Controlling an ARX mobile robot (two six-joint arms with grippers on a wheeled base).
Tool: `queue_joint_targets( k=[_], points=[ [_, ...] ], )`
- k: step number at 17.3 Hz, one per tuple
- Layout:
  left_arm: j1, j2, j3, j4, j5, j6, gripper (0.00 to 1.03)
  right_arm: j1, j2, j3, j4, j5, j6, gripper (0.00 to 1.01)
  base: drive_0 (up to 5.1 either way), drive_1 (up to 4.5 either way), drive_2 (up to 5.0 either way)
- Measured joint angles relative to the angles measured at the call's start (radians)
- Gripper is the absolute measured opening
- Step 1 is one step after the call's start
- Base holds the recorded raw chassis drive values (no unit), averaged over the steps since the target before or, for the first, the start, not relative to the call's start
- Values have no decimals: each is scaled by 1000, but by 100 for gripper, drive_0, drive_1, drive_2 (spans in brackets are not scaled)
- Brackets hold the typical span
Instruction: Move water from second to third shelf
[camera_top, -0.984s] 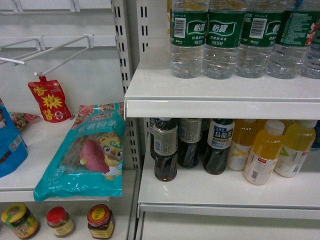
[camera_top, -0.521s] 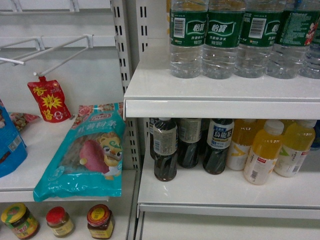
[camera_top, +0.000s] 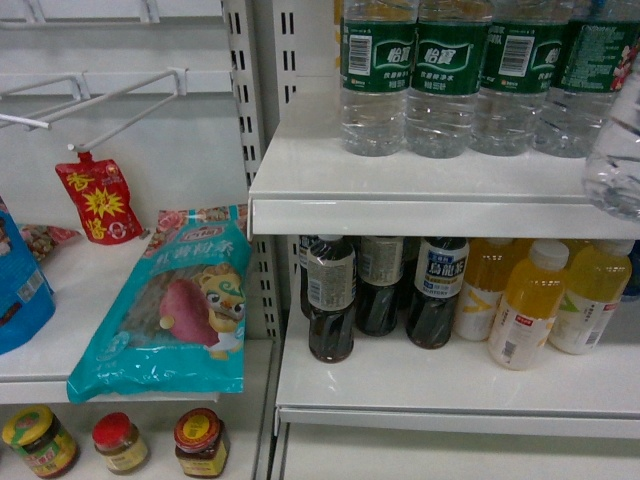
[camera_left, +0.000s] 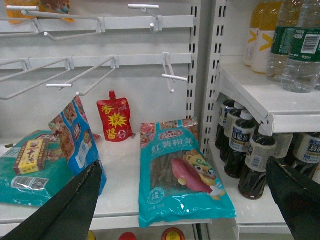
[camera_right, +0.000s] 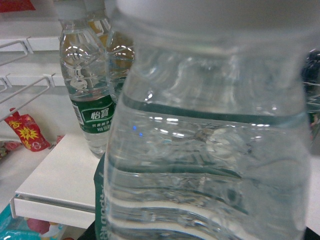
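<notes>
A clear ribbed water bottle (camera_right: 210, 150) with a green label fills the right wrist view, very close to the camera. The head view shows this bottle (camera_top: 615, 150) at the far right edge, hanging in front of the upper shelf's lip (camera_top: 420, 215). My right gripper holds it; only dark slivers of both its fingers (camera_right: 87, 235) show, low on either side of the bottle. Several more water bottles (camera_top: 440, 80) stand in a row on that upper shelf. My left gripper (camera_left: 180, 200) is open and empty, in front of the left bay.
The shelf below (camera_top: 430, 385) carries dark drink bottles (camera_top: 330, 300) and yellow juice bottles (camera_top: 525, 305). In the left bay lie a teal snack packet (camera_top: 165, 310) and a red pouch (camera_top: 98, 203), with jars (camera_top: 198, 443) underneath and wire hooks (camera_top: 120, 95) above.
The held water bottle has come into the head view at the right edge; it did not show in the two earlier frames. Nothing else on the shelves has moved.
</notes>
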Motion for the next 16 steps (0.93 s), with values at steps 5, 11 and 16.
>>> queue_joint_targets(
  k=[5, 11, 16],
  points=[
    [0, 0, 0, 0, 0, 0, 98, 9, 134, 97, 15, 27, -12, 42, 0, 0, 0],
    [0, 0, 0, 0, 0, 0, 98, 8, 272, 183, 37, 65, -44, 42, 0, 0, 0],
    [0, 0, 0, 0, 0, 0, 98, 9, 367, 252, 57, 86, -61, 42, 0, 0, 0]
  ],
)
